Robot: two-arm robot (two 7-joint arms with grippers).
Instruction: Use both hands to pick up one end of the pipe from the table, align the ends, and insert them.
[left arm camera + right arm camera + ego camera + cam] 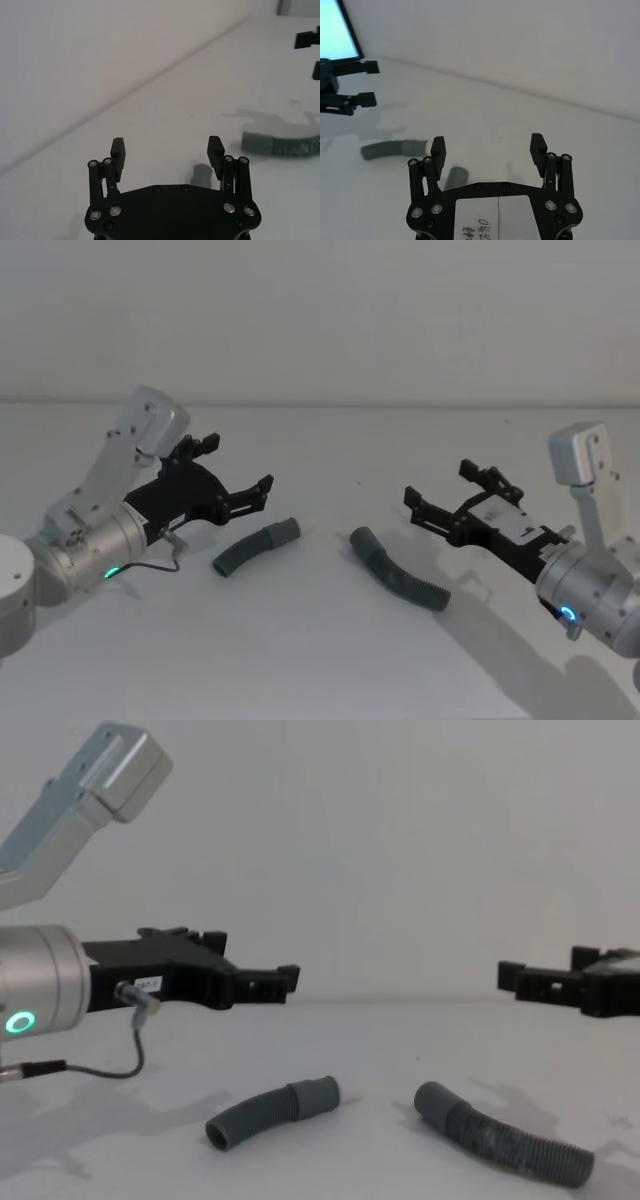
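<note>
Two dark grey ribbed pipe pieces lie apart on the white table (pixel 320 660). The short curved piece (pixel 255 547) (pixel 270 1112) points its smooth cuff (pixel 285 531) toward the longer piece (pixel 398 570) (pixel 500 1135), whose cuff (pixel 362 538) faces back. My left gripper (pixel 238 465) (pixel 167 147) hovers open above and just left of the short piece, whose cuff (pixel 201 175) peeks out below its fingers. My right gripper (pixel 438 482) (pixel 488 147) hovers open above and right of the longer piece, with that cuff (pixel 456 176) beneath it. Neither holds anything.
A thin black cable (pixel 150 565) loops from the left gripper back to the arm. The table's far edge meets a plain wall (pixel 320 320). A bright screen (pixel 337 30) glows at the corner of the right wrist view. Bare table lies in front of the pieces.
</note>
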